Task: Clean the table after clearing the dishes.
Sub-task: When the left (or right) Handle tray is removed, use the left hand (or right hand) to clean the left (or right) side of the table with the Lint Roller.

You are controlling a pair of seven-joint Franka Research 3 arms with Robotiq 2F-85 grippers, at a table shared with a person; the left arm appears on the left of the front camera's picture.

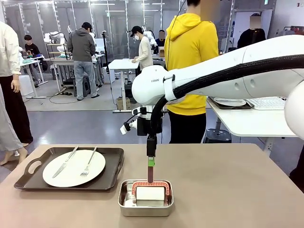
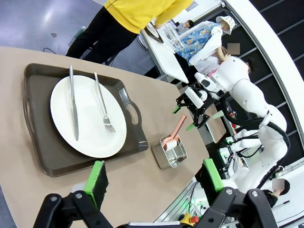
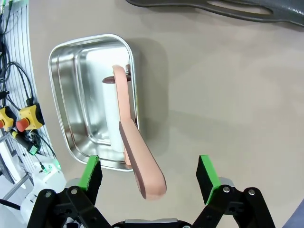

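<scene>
Right gripper [image 3: 148,176]: jaws spread fully and holding nothing. The green pads stand either side of the pink handle [image 3: 137,152], clear of it.
Left gripper [image 2: 154,178]: jaws wide and empty, raised over the left side of the table [image 1: 228,190].
Cleaning tool: its white roll lies in the steel tin [image 1: 145,210], near centre. The handle slants up toward the right gripper.
Dishes: one plate [image 1: 71,173] with knife [image 1: 65,162] and fork [image 1: 89,164] on the tray [image 1: 114,166], left of the tin and not yet cleared.
Risk, grip: the handle is slanted, so the pads may catch only its tip. The tool could then slip or swing on lifting.
Risk, tin: the roll lies close to one side, so a lift may drag or tip the light tin.
Risk, sweep: wiping leftward with the tray in place could strike it, shift the cutlery and leave the surface beneath uncleaned.
</scene>
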